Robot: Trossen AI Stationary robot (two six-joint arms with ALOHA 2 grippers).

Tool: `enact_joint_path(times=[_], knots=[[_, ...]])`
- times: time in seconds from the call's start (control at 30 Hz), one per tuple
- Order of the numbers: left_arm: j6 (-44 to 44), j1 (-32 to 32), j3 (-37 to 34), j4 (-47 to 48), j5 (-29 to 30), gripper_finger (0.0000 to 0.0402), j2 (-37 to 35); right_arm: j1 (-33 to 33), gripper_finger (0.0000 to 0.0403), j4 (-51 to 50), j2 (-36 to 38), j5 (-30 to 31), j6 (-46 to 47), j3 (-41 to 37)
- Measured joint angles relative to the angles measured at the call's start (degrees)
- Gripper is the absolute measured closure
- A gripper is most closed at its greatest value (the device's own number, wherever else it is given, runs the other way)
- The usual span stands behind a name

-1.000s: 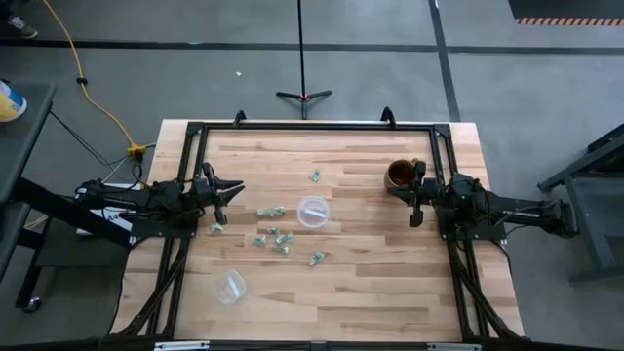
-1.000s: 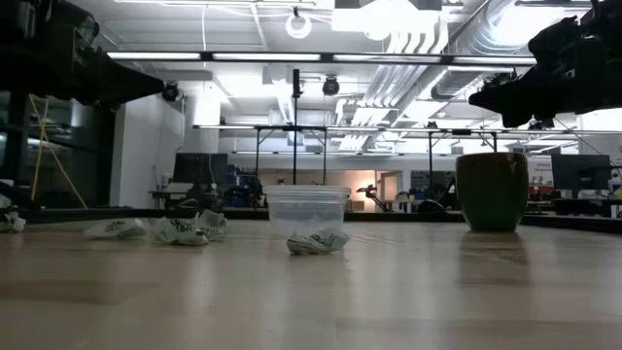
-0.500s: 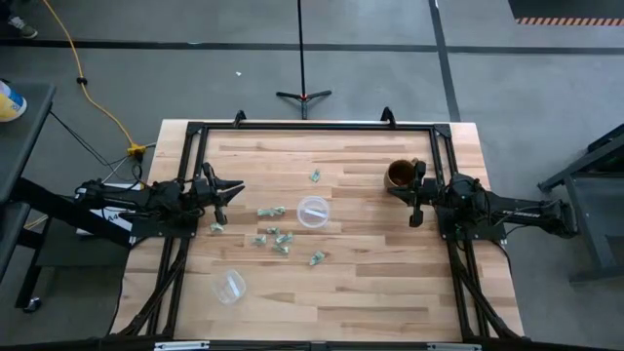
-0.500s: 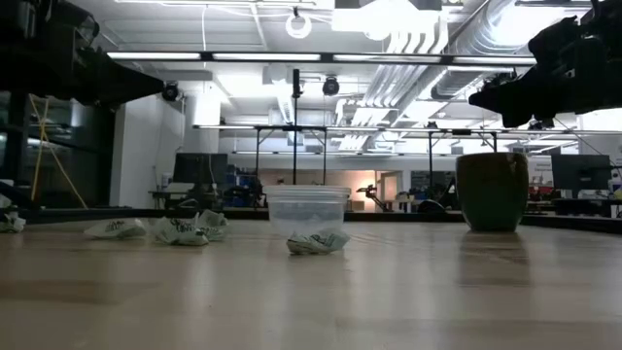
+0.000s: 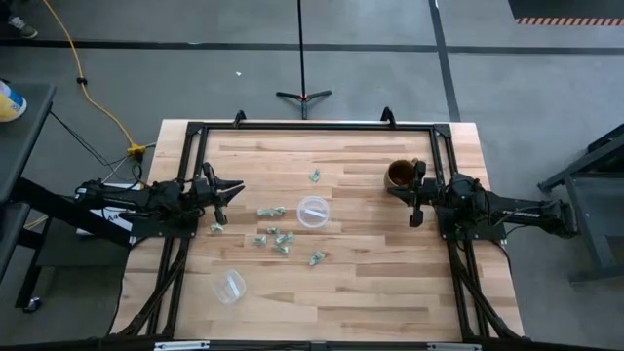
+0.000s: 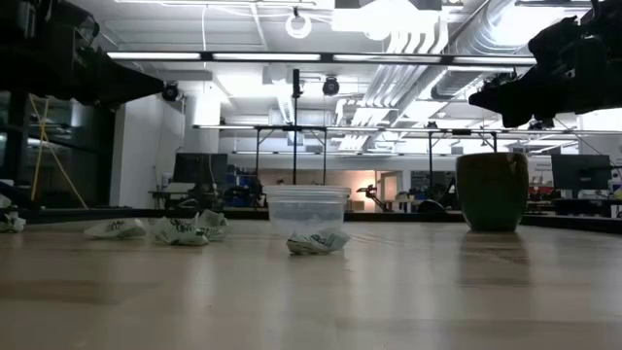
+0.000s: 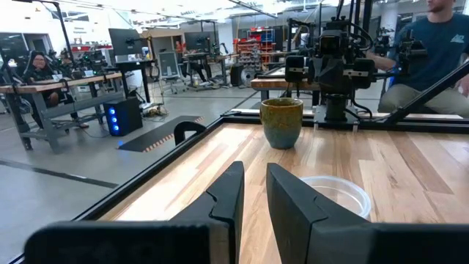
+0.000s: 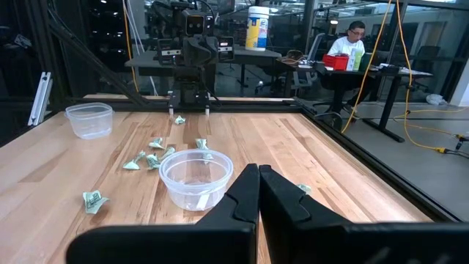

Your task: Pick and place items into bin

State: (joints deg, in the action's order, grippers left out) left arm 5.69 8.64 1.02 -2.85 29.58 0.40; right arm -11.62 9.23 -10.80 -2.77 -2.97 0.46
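At the left edge of the bench point(image 5: 390, 283) the left gripper point(image 5: 232, 189) hovers above the wood with its fingers point(image 7: 229, 196) a little apart and holding nothing. Just inward of it lie the items point(image 5: 273, 236), small crumpled pale green-grey scraps scattered in a loose band; one sits close beside the left gripper, a cluster lies nearer the middle, one lies apart toward the far rail, and none appears to be inside a container yet. A spare clear cup point(image 5: 230, 286) stands well apart near the front left. At the centre is the clear bin point(image 5: 313, 211), open side up, with scraps just beside it. Farther right a green mug point(image 5: 400, 175) stands next to the right gripper point(image 5: 414, 201), whose fingers point(image 8: 245, 192) are pressed together and empty. The first pick seems not yet begun. To do it well, the left arm should probably take the nearest scrap, spreading wider, descending straight so both fingers straddle it, closing low against the wood, then lifting clear before crossing to release over the bin without nudging its light rim.
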Motion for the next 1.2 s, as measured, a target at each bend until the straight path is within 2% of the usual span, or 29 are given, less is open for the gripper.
enact_joint_path(times=[0.37, 0.57, 0.77, 0.87, 1.0, 1.1, 1.2], knots=[[0.0, 0.0, 0.0, 0.0, 0.0, 0.0305, 0.0, 0.0, 0.0402, 0.0, 0.0, 0.0, 0.0, 0.0], [0.0, 0.0, 0.0, 0.0, 0.0, 0.0305, 0.0, 0.0, 0.0402, 0.0, 0.0, 2.8, 0.0, 0.0], [0.0, 0.0, 0.0, 0.0, 0.0, 0.0305, 0.0, 0.0, 0.0402, 0.0, 0.0, 3.0, 0.4, 0.0], [0.0, 0.0, 0.0, -1.1, 2.3, 0.0305, 0.0, 0.0, 0.0402, 0.0, 0.0, 3.0, 0.5, 0.0], [0.0, 0.0, 0.0, -0.5, 2.5, 0.0305, 0.0, 0.0, 0.0402, 0.0, 0.0, 3.7, 0.6, 0.0], [0.0, 0.0, 0.0, -0.2, 2.5, 0.0305, 0.0, 0.0, 0.0387, -0.6, -0.1, 5.0, 2.9, 0.0], [-0.9, 0.0, 0.0, -2.6, 2.5, 0.0305, 0.0, 0.0, 0.0339, -1.5, -0.1, 5.7, 3.0, 0.0]])
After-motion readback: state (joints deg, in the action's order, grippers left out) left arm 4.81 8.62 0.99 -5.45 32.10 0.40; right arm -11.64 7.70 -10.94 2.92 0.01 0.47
